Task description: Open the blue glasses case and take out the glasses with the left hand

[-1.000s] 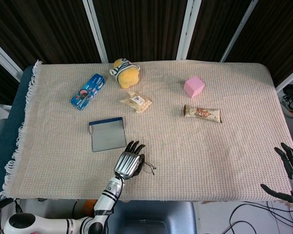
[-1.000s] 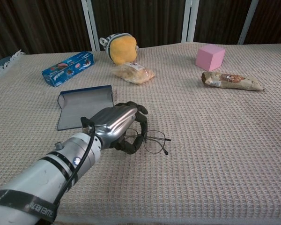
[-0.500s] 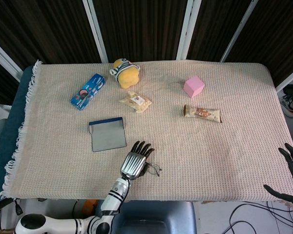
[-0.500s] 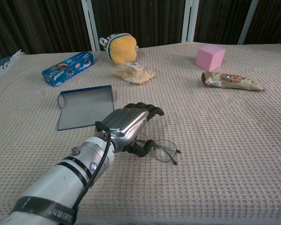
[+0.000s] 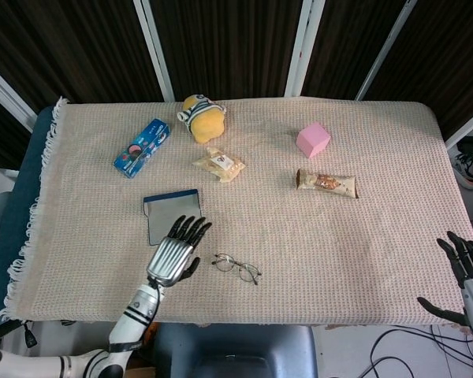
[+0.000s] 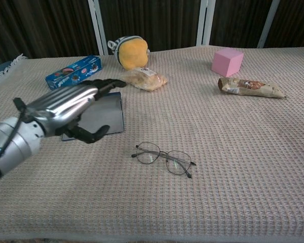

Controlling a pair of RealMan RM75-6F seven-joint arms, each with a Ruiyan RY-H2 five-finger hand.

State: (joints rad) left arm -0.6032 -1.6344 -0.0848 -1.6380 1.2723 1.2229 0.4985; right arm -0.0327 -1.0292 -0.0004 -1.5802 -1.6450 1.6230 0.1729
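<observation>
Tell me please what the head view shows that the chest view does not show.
Only the head view shows the right robot hand, open at the table's right edge, and the cloth's white fringe. Both views show the left robot hand, open above the blue glasses case. Both show the thin wire-framed glasses lying free on the beige cloth and the pink cube.

My left hand (image 6: pixel 66 104) has a ribbed silver metal back, black fingers (image 5: pixel 191 228) and a silver-white forearm with black bands; my right hand (image 5: pixel 467 268) shows black fingers.
</observation>
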